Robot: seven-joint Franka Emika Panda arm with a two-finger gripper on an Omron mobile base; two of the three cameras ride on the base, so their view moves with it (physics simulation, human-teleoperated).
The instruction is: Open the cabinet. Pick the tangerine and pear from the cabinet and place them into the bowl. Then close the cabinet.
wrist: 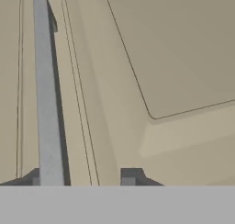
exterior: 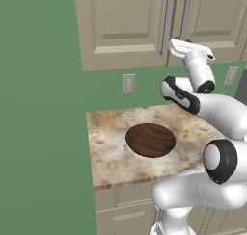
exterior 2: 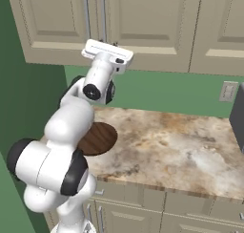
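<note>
I am in a kitchen. Beige wall cabinets [exterior: 144, 27] with long silver bar handles [exterior: 166, 24] hang on a green wall [exterior: 38, 109] above a marbled stone counter [exterior 2: 181, 146]. Drawer fronts [exterior 2: 186, 213] sit below it, wall sockets [exterior: 129, 83] above it, and a wooden bowl [exterior: 150, 139] rests on top.

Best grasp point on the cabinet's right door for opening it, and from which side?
Grip the silver bar handle on the cabinet door's inner edge, coming straight at the door face. The bar stands off the panel on end posts, so the fingers can straddle it; the gripper probably sits slightly off-centre.
</note>
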